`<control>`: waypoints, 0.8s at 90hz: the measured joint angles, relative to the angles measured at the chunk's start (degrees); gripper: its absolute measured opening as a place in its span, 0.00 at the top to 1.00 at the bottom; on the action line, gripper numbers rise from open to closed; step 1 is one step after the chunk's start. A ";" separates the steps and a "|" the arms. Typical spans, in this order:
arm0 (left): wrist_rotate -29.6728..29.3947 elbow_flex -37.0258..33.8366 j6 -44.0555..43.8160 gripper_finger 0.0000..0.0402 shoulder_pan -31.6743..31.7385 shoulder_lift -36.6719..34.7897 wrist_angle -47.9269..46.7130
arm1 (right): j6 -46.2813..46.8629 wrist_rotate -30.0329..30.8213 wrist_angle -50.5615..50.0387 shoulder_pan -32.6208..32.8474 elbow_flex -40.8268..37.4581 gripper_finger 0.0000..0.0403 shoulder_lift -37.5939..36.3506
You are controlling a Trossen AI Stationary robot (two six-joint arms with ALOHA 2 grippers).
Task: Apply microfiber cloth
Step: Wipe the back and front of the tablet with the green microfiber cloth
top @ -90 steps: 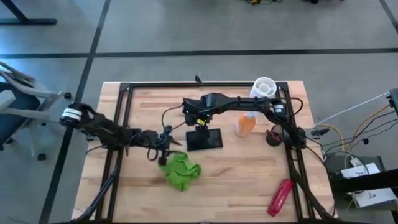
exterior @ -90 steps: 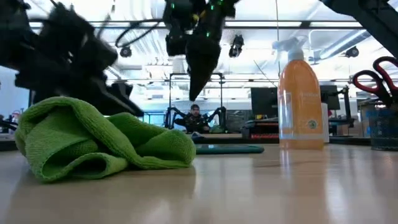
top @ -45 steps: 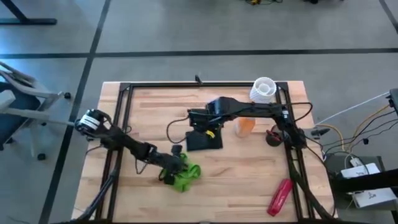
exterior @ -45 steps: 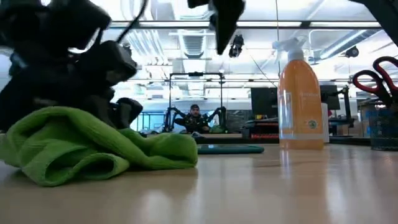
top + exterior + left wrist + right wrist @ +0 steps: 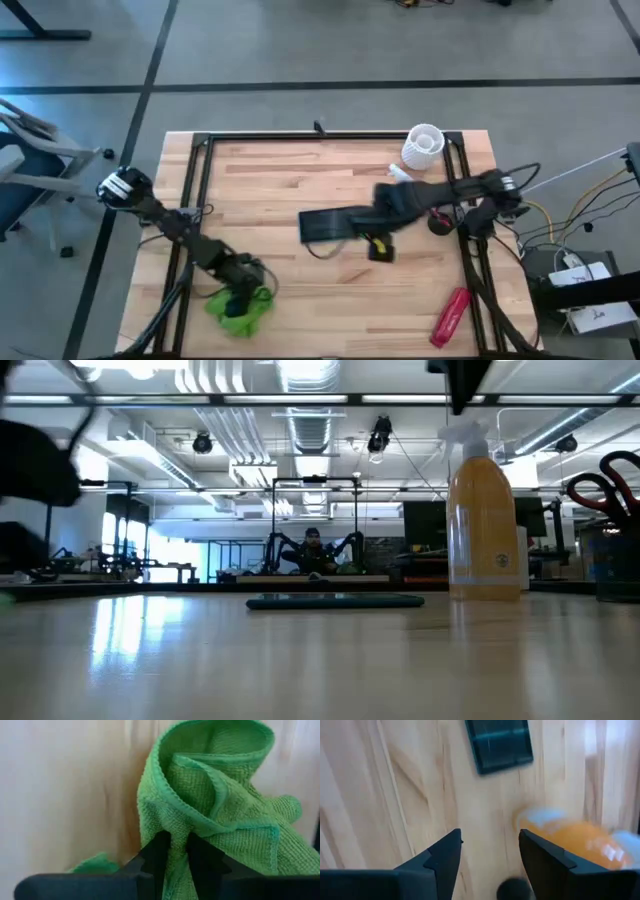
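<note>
Left pincer (image 5: 243, 298) is clamped on the microfiber cloth (image 5: 240, 311), fingers (image 5: 156, 851) pinching a fold of it, down at the near-left part of the wooden surface (image 5: 270, 170). Cloth is bunched right under and around the pincer. Right pincer (image 5: 490, 851) is spread apart, holding nothing, well off to the right of the left one, above the surface. Dark flat device (image 5: 323, 225) lies ahead of the right pincer; orange spray bottle (image 5: 484, 525) stands just beside it.

left gripper (image 5: 240, 300) sitting at 7 o'clock, fingers pinching together | right gripper (image 5: 490, 851) reaching across at 3 o'clock, fingers spreading apart
</note>
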 joint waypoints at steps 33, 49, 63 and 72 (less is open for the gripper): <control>-9.90 -11.93 -10.01 0.85 -10.17 -11.98 10.88 | 4.71 2.18 26.34 11.64 -29.46 0.82 -24.75; -20.50 -19.15 7.64 0.85 -9.95 -17.51 39.44 | 4.16 1.22 34.03 11.46 -41.84 0.99 -36.67; -28.60 -22.95 15.04 0.85 -9.82 -20.26 47.32 | 15.13 -0.70 33.65 11.36 -50.42 0.99 -44.28; -33.28 -24.80 15.96 0.85 -9.25 -20.83 46.70 | 20.81 -4.08 35.20 11.14 -54.40 1.00 -46.62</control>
